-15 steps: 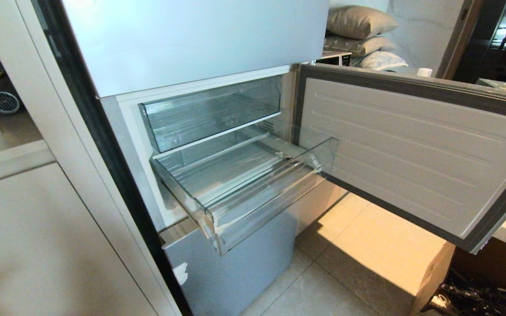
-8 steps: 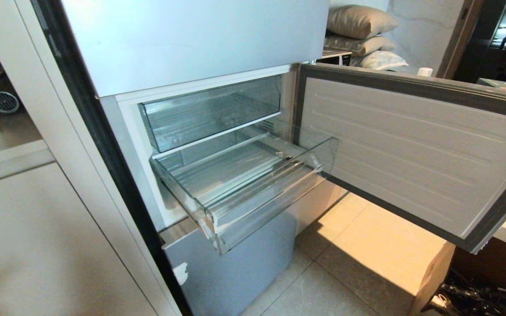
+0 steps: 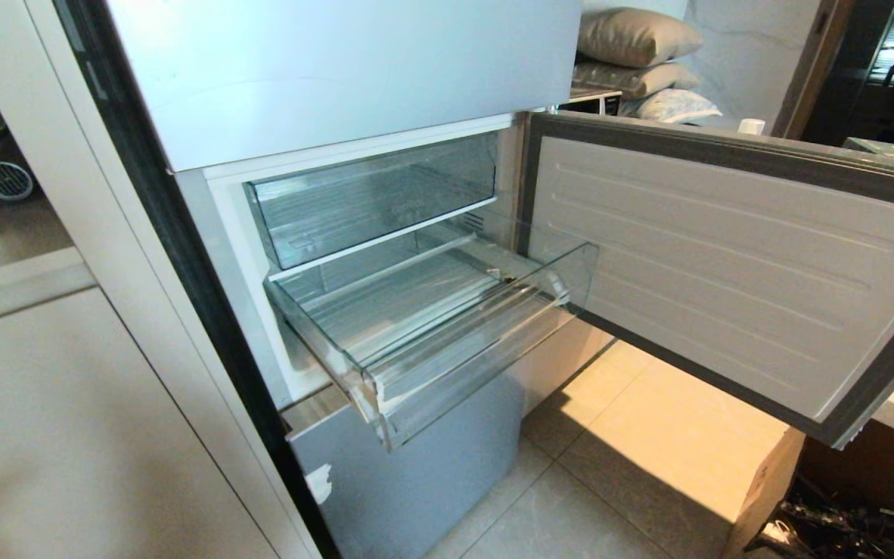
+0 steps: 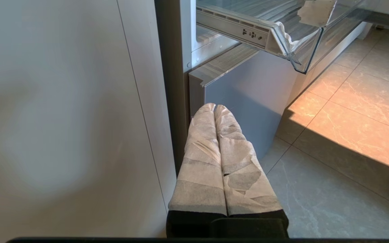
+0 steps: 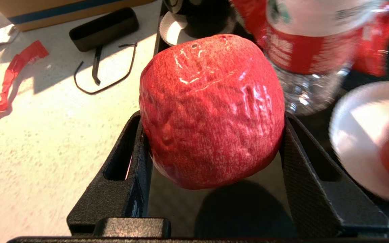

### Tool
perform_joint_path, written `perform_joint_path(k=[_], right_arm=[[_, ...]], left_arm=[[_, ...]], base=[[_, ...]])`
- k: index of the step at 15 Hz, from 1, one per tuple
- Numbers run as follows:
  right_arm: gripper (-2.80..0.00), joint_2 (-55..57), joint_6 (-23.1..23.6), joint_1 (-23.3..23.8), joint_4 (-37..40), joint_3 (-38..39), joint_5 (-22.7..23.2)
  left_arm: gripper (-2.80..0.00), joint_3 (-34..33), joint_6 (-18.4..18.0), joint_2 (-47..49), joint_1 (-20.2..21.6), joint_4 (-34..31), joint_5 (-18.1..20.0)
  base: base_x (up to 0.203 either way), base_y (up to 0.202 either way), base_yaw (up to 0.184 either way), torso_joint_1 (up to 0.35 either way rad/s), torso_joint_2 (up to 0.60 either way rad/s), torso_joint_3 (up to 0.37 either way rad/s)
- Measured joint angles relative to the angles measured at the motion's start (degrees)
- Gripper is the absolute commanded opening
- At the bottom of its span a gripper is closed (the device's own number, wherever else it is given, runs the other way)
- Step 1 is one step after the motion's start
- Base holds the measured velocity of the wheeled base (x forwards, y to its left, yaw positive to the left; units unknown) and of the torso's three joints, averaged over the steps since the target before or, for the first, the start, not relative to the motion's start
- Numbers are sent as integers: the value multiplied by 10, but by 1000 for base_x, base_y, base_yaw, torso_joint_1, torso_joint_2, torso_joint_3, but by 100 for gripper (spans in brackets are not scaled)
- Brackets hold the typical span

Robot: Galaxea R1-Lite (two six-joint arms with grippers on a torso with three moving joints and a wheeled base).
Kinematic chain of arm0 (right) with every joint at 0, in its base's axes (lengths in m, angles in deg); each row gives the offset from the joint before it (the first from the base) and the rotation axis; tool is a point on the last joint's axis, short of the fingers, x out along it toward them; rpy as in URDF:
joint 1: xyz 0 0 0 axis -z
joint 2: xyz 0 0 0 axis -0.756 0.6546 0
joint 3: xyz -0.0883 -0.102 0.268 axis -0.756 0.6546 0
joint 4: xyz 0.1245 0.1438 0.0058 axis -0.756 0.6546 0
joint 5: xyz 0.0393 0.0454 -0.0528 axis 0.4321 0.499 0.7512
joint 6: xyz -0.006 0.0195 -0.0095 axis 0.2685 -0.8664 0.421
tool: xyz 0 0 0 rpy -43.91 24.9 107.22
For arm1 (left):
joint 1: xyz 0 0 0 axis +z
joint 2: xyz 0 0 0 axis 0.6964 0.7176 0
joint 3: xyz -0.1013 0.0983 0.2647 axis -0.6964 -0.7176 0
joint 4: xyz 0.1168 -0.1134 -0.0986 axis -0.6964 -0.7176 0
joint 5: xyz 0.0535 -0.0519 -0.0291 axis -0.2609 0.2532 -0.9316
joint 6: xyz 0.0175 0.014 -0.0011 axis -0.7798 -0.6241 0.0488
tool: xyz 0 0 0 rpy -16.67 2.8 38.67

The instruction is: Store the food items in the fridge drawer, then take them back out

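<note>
The fridge (image 3: 338, 70) stands with its middle door (image 3: 726, 264) swung open. The clear fridge drawer (image 3: 462, 373) is pulled out and nothing lies in it. Neither arm shows in the head view. In the right wrist view my right gripper (image 5: 213, 118) is shut on a glossy red apple (image 5: 211, 108), both black fingers pressed against its sides, off a pale speckled counter (image 5: 46, 141). My left gripper (image 4: 214, 107) is shut with nothing in it, its tape-wrapped fingers together, low beside the fridge's bottom panel (image 4: 248, 91) and under the drawer's corner (image 4: 302, 50).
A second clear bin (image 3: 369, 198) sits pushed in above the drawer. Near the apple are a red-labelled water bottle (image 5: 309, 44), a white plate (image 5: 360, 141), a black strap (image 5: 103, 67) and a red strip (image 5: 8, 77). A cardboard box (image 3: 765, 489) stands under the open door.
</note>
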Motion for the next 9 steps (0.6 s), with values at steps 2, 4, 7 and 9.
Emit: perform_joint_path(k=[2,4,7,9], right_arm=[[-280,29,1,-1,0,-31,35],[-280,52,0,-4,0,-52,49],[-280,77,0,-5,2,-76,49],[-280,87,0,-6,3,-83,49]], left_arm=[[-280,0,0,0,0,0,0],[-280,0,0,0,0,0,0],[-280,0,0,0,0,0,0],[-280,0,0,0,0,0,0]], base=[[0,0,0,0,0,0],[0,0,0,0,0,0],[0,0,0,0,0,0],[0,0,0,0,0,0]])
